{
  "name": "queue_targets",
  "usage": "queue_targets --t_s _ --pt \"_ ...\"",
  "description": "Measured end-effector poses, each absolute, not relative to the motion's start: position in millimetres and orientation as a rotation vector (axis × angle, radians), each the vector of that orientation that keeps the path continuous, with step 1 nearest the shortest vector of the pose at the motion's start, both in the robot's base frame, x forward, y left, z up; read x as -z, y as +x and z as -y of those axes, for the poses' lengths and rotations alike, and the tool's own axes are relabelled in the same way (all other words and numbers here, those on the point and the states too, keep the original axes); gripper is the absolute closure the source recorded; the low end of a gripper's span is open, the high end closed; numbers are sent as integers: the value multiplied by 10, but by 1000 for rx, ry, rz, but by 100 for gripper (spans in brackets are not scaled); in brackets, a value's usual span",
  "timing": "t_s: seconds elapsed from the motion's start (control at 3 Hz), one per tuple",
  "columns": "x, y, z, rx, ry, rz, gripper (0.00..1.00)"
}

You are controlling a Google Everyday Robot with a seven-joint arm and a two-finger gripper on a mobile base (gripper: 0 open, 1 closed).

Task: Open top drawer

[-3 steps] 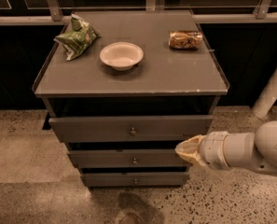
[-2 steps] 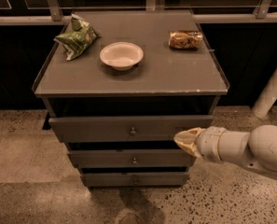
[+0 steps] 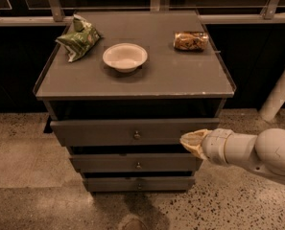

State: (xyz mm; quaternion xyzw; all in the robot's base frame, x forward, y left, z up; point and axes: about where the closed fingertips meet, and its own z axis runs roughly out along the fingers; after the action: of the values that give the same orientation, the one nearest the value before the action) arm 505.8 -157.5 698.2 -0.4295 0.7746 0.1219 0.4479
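Higher than before, gripper (image 3: 192, 143) at top drawer (image 3: 99, 132) right end; its state unclear.

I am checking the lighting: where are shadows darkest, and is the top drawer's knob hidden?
Camera view: darkest in the gap under the tabletop; the top drawer front is evenly lit, its knob visible; the gripper, at the drawer's right end, is bright.

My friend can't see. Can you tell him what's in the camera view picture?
A robot's claw is at the right end of a grey cabinet's top drawer, away from its small round knob. On the cabinet top sit a white bowl, a crumpled green bag and a brown can on its side.
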Motion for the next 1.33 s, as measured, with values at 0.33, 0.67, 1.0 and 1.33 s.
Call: queue_targets --t_s 0.33,0.67,1.0,1.33 --pt "-6995 5133 1612 -271 -1023 -1916 100" --pt "-7031 5417 1815 -201 -946 -1893 100" --pt "-7030 5739 2053 -145 -893 -1885 100" --pt "-6961 6031 2239 -122 -845 -1883 100"
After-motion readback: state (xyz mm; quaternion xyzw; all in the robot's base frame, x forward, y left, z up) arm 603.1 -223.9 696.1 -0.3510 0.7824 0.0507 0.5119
